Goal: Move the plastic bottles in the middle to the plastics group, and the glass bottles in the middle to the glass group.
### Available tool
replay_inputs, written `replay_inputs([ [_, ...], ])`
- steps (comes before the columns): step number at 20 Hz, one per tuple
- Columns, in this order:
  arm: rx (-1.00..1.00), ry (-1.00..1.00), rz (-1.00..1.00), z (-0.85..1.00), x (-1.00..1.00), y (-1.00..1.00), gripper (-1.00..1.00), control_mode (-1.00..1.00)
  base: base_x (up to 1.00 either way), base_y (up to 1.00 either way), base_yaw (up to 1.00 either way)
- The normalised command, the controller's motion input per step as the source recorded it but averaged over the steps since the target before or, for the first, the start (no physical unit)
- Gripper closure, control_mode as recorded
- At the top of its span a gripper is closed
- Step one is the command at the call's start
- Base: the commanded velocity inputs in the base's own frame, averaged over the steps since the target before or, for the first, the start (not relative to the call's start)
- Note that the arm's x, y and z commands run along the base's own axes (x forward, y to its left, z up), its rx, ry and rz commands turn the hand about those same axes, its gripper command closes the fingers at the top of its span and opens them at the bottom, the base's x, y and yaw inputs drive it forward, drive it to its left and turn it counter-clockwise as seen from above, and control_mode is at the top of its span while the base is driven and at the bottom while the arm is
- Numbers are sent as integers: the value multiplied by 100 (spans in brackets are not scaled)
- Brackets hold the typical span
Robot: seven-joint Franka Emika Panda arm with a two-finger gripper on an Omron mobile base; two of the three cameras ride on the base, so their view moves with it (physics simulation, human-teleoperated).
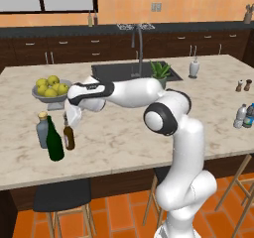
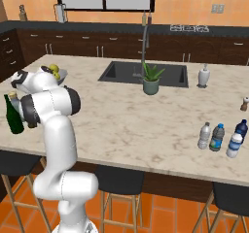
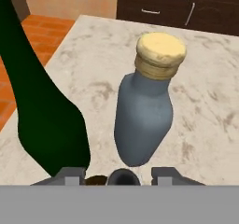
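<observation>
Brown bottle [image 1: 69,136] seen upright on counter [image 1: 129,133], directly below gripper [image 1: 66,119], just beside green bottle [image 1: 54,141]; its dark neck top [image 3: 122,177] lies between fingertips [image 3: 71,175]. Grey-blue bottle [image 3: 144,120] stands just beyond fingers. Finger closure on neck: cannot be told.

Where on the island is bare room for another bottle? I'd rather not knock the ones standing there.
Bare marble runs between the brown bottle and the plastic bottles, in front of the potted plant. It is crowded at the left end: green bottle, grey-blue bottle and fruit bowl stand close together.
</observation>
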Motion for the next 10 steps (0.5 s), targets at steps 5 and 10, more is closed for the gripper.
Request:
replay_inputs([
  [5,0,0,0,22,-4,-6,-100,-100,0,0,0],
  [10,-1,0,-5,31,0,-30,-100,-100,0,0,0],
])
